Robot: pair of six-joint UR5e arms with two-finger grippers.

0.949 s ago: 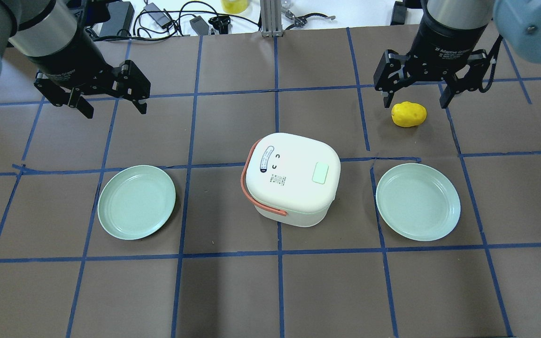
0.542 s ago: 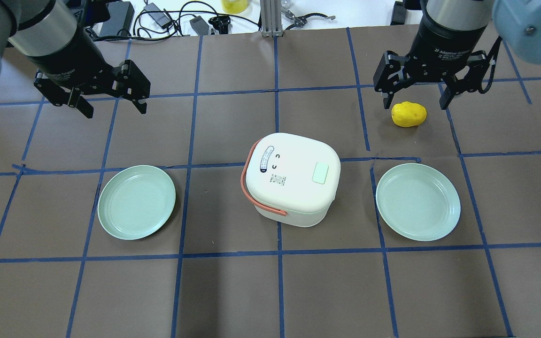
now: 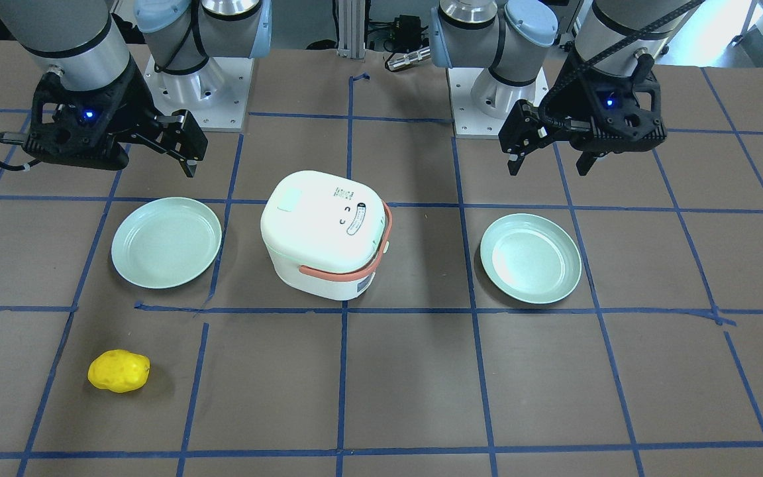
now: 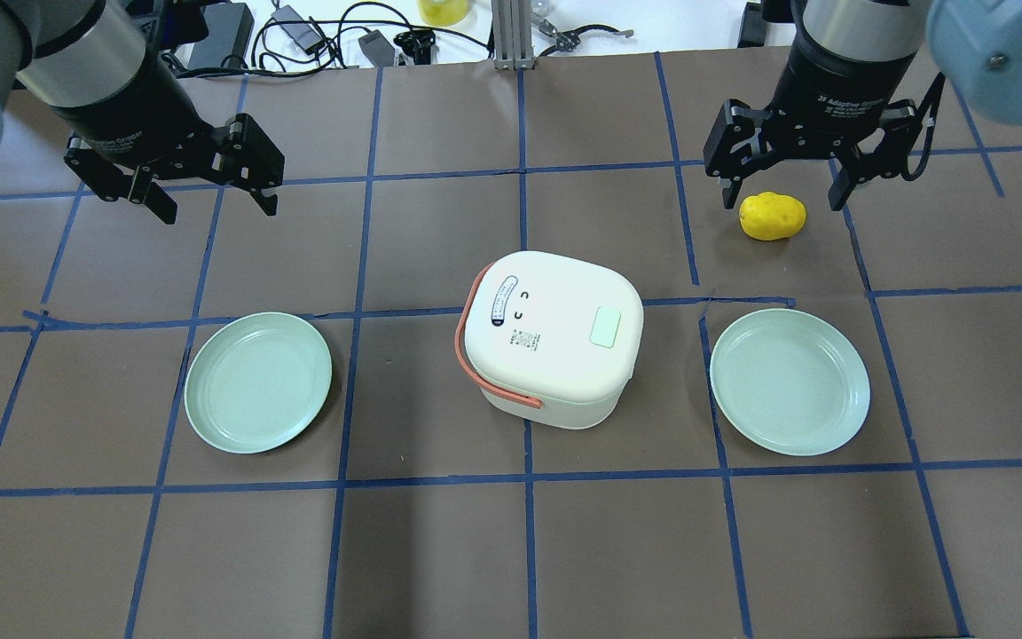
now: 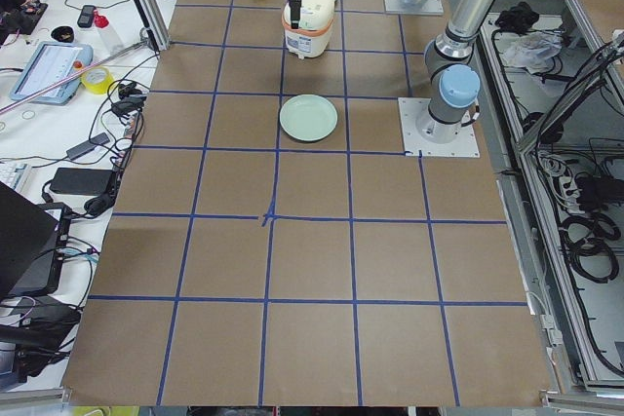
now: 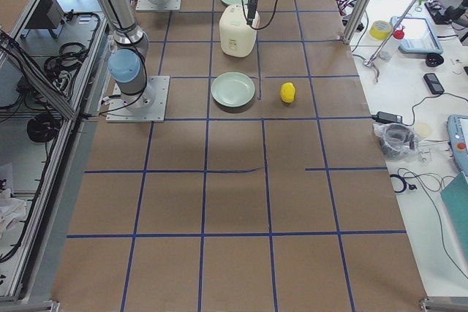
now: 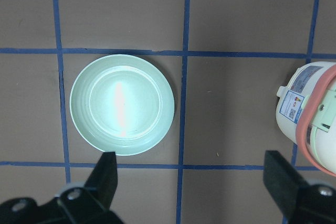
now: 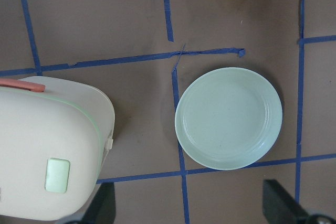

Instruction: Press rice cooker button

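Rice cooker [image 4: 551, 342], small, rounded and white with a salmon-orange handle band and a smiley face on its lid, stands mid-table on the brown paper cover with its blue tape grid [image 4: 440, 248]. A pale green rectangular button [image 4: 605, 327] sits on the lid's right part. The cooker stands between two pale green round plates, one on the left [image 4: 258, 382] and one on the right [image 4: 790, 382], touching neither.

The left gripper [image 4: 216, 209] hangs above the table beyond the left plate, fingers spread wide, holding and touching nothing. The right gripper [image 4: 782, 195] hangs likewise with fingers wide apart and empty. A yellow lumpy potato-like object [image 4: 773, 216] lies on the table beyond the right plate, apart from the fingers.
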